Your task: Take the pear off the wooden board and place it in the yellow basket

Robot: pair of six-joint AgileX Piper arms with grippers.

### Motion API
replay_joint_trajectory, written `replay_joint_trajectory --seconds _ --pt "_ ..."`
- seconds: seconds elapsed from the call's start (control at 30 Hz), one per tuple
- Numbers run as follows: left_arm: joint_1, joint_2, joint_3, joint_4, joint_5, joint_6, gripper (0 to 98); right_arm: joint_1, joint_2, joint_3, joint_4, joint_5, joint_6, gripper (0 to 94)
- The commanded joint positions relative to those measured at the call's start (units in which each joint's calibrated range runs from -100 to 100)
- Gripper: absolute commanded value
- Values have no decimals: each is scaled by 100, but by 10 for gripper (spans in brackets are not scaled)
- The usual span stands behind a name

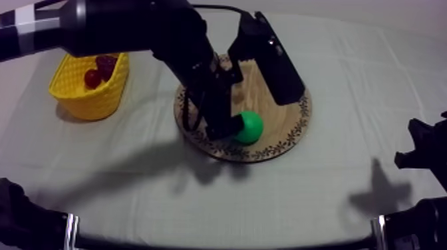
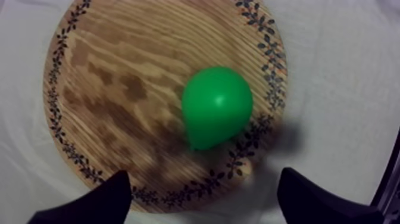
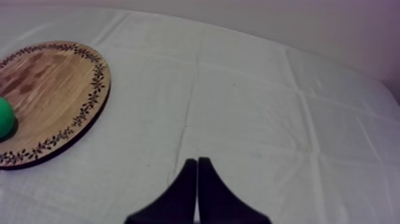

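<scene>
Top view, upper left of frame: yellow basket on the cloth, well apart from the board. It holds a small red fruit and a darker fruit behind it, probably the bunch of grapes.

Centre of frame: my left arm comes in from the upper left and reaches down over the wooden board. The left gripper sits just beside the pear on its left side. The pear lies on the board's lower part, close to the patterned rim.

Left wrist view: left gripper has its fingers spread wide with nothing between them. The pear lies ahead of the tips, not yet enclosed, narrow end toward the rim of the board.

Right of frame: right gripper parked low at the edge. In the right wrist view its fingers lie together as a wedge, holding nothing.

Step, as judged: final approach before the grasp; pear not yet lifted.

Risks:
- The pear is smooth and rounded. One finger touching first could roll it over the rim onto the cloth.
- Closing on the tapered end could squeeze it out of the grip.
- Going too low could catch a finger on the board's edge and shift the board.
- The basket is already part filled and looks light, so a low release might nudge or tip it.
</scene>
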Motion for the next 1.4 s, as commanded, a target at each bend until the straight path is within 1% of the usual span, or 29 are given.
replay_joint_trajectory --seconds 0.0,0.23,0.5,0.73,1.0,1.27,1.37 --pt "8 95 -18 15 -2 -12 913 0 -5 5 2 -1 14 5" --pt "54 605 -138 85 -137 -51 893 0 -5 5 2 -1 14 5" --pt "106 1308 -683 173 -198 -150 856 4 -5 5 2 -1 14 5" --pt "117 1759 -1123 225 -111 -190 829 8 -5 5 2 -1 13 5" --pt "103 2102 -1522 235 226 -210 799 8 -5 5 2 -1 14 5" --pt "70 2285 -1747 277 411 -275 692 8 -5 5 2 -1 14 5" --pt "72 2315 -1769 272 441 -296 627 8 -5 5 2 -1 14 5"
